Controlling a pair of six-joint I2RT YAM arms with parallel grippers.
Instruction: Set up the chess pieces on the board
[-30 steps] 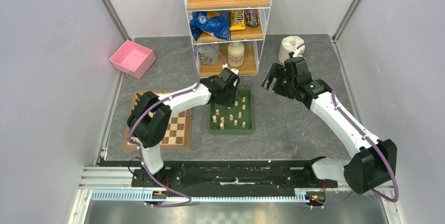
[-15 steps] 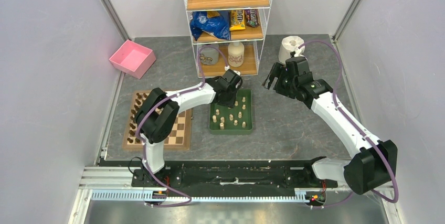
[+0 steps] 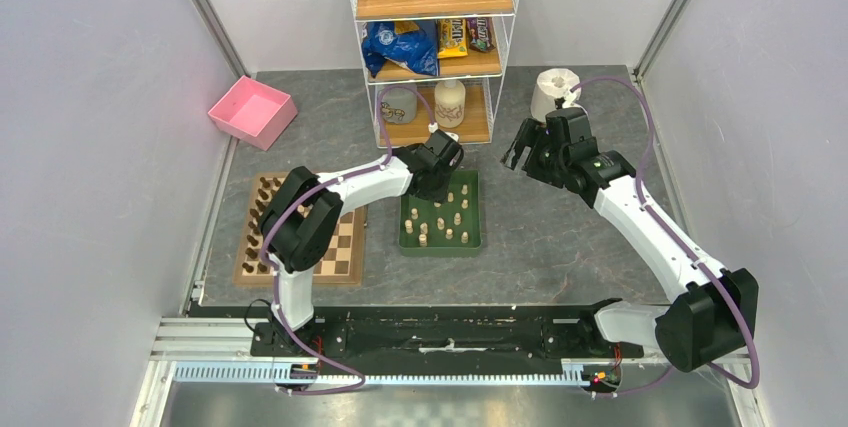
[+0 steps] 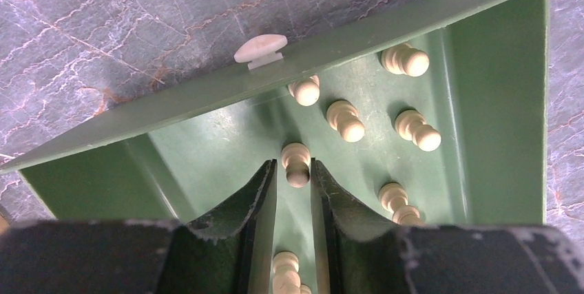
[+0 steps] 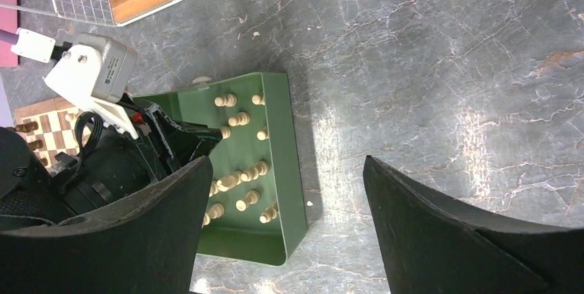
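Observation:
Several pale cream chess pieces (image 3: 442, 217) stand in a green tray (image 3: 440, 249). My left gripper (image 3: 440, 183) reaches down into the tray's far left part. In the left wrist view its jaws (image 4: 293, 164) stand narrow on either side of one cream pawn (image 4: 297, 164), with a thin gap still showing beside the pawn's head. The board (image 3: 343, 245) lies left of the tray, with dark pieces (image 3: 256, 215) along its left side. My right gripper (image 3: 514, 153) hovers wide open above the table, right of the tray's far corner, holding nothing (image 5: 287, 170).
A small cream knob (image 4: 260, 47) shows just past the tray's far wall (image 4: 172, 108). A wire shelf unit (image 3: 435, 37) with jars and snacks stands behind the tray. A pink bin (image 3: 252, 110) sits far left, a white roll (image 3: 555, 92) far right.
The left gripper's jaws have narrowed around the cream pawn and the left arm's elbow has swung a little right. The right arm has barely moved.

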